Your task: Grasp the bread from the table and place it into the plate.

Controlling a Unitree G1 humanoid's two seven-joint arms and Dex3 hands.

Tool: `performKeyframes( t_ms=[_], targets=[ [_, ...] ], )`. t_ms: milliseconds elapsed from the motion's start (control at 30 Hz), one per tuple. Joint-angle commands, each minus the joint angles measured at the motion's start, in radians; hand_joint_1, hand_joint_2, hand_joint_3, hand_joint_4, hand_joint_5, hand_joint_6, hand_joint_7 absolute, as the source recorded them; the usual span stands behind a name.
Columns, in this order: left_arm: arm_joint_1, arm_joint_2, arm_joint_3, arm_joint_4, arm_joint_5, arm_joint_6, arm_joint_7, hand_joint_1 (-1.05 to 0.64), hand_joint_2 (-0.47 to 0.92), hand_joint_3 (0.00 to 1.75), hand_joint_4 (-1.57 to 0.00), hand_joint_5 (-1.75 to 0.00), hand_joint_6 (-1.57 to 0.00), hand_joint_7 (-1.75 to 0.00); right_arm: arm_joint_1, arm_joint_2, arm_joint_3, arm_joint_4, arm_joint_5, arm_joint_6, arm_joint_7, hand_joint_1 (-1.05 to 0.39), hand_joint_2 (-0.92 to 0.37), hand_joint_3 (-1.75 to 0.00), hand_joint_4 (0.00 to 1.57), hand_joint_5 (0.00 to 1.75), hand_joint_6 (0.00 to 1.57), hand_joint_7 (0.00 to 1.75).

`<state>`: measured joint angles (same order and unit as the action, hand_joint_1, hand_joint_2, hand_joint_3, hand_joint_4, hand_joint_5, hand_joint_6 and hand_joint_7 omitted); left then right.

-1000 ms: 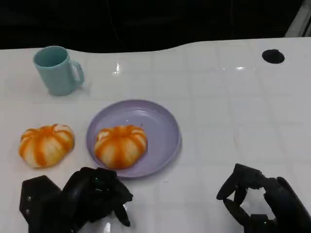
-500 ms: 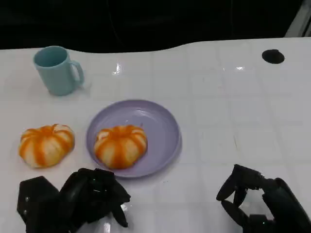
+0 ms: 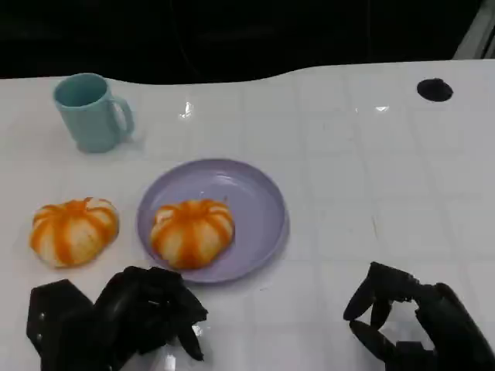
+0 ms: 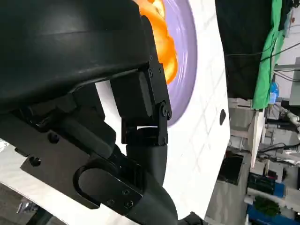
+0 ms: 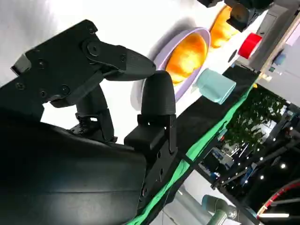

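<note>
A lilac plate sits mid-table with one orange-striped bread lying in its left part. A second, similar bread lies on the table just left of the plate. My left hand hovers at the near edge, just in front of the plate, fingers loosely closed and holding nothing. My right hand is at the lower right, far from both breads, thumb and fingers together and empty. The left wrist view shows the plated bread on the plate beyond my fingers. The right wrist view shows the plate with its bread.
A teal mug stands at the back left. A small black spot marks the table's far right. The white table ends at a dark drop along the back edge. The mug also appears in the right wrist view.
Both hands have stayed essentially in place. The breads, plate and mug have not moved.
</note>
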<state>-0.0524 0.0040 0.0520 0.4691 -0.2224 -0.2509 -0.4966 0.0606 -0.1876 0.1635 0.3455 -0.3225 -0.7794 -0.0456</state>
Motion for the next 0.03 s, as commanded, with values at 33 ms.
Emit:
performKeyframes(
  t_ms=[33],
  targets=[
    [-0.005, 0.018, 0.011, 0.013, -0.01, -0.005, -0.009, -1.05, 0.78, 0.0, -1.56, -0.84, -1.57, -0.53, -0.008, -0.002, -0.01, 0.015, 0.005, -0.002, -0.012, -0.36, -0.57, -0.86, 0.66, 1.75, 0.58, 1.46]
  ],
)
